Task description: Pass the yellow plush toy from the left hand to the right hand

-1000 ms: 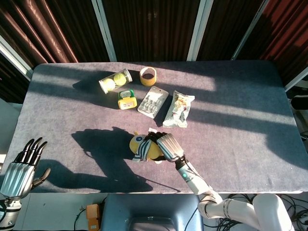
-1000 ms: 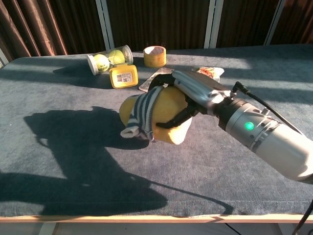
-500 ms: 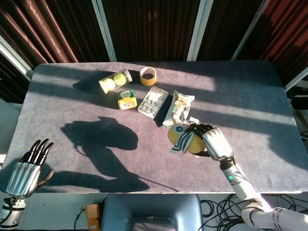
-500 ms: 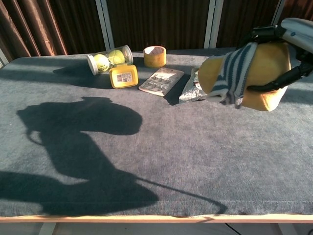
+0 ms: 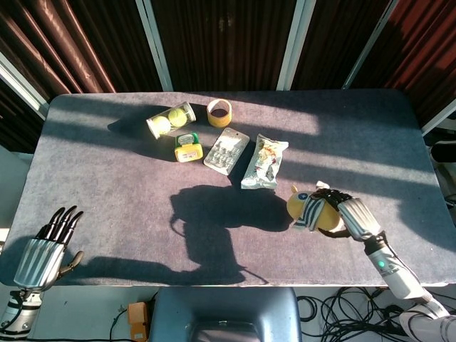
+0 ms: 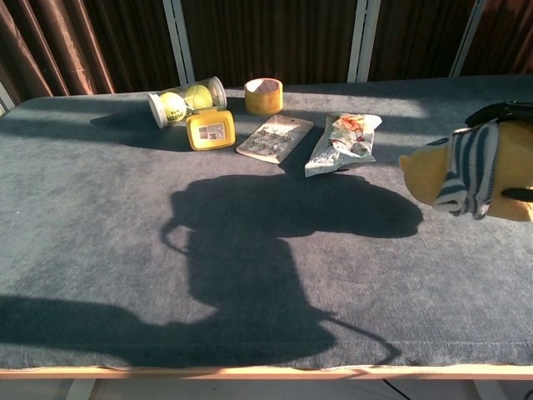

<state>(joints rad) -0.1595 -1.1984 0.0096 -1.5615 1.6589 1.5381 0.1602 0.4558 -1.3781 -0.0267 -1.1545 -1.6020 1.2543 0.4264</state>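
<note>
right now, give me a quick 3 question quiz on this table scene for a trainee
1. True or false: the right hand holds the yellow plush toy.
2. Which item lies closest to the tape roll? A) snack packet B) tube of tennis balls C) blister pack
3. Fill in: the left hand sits off the table's near-left corner, holding ______.

Key:
1. True; its fingers wrap the toy near the table's right side.
2. C; the blister pack lies just in front of the roll.
3. Nothing; its fingers are apart and extended.
</note>
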